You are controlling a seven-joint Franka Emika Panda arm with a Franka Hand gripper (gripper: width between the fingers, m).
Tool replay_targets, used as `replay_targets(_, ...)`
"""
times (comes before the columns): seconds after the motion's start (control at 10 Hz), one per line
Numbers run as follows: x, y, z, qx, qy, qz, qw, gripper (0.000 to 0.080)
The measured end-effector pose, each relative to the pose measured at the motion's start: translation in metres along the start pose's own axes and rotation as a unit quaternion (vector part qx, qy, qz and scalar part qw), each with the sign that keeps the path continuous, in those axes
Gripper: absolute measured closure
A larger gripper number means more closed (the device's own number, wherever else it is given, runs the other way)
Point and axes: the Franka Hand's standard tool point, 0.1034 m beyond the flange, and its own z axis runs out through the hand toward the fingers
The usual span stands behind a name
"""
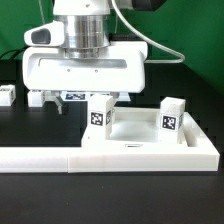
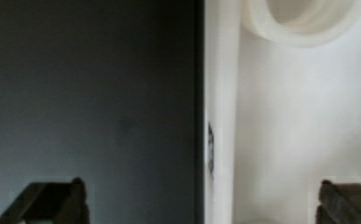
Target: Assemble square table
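Holding the gripper (image 2: 202, 203) wide open and empty astride the straight edge of the smooth white plastic slab (image 2: 301, 120), near its round corner socket (image 2: 301, 20), over matte black bench (image 2: 88, 100). Showing one boxy tagged leg (image 1: 100, 112) at exterior centre and another leg (image 1: 172, 114) at right, beyond the long white barrier (image 1: 40, 158).

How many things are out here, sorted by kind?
White tagged block legs: 4, one partly hidden behind the hand
White plastic square slab with a round corner socket: 1
Long white plastic barrier: 1
Robot's hand, open: 1
Total: 7
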Motion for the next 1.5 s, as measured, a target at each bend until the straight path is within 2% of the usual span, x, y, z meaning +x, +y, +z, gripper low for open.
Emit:
replay_targets(0.1, -0.001, -0.001, 0.001, 0.006, -0.001, 0.000, 1.000, 0.0151)
replay_targets(0.2, 0.000, -0.002, 0.003, 0.006, 0.005, -0.002, 1.000, 0.0151)
replay_targets(0.7, -0.012, -0.002, 0.023, -0.005, -0.002, -0.008, 1.000, 0.0151)
replay_targets(1.0, -0.014, -0.002, 0.025, -0.006, -0.005, -0.009, 1.000, 0.0151)
replay_targets(1.1, -0.013, -0.002, 0.025, -0.006, -0.005, -0.008, 1.000, 0.0282)
replay_targets(1.2, -0.013, -0.002, 0.025, -0.006, -0.004, -0.007, 1.000, 0.0457)
replay_targets(1.3, -0.013, -0.002, 0.025, -0.006, -0.004, -0.007, 1.000, 0.0457)
replay_targets(1.5, -0.013, -0.002, 0.025, -0.006, -0.004, -0.007, 1.000, 0.0729)
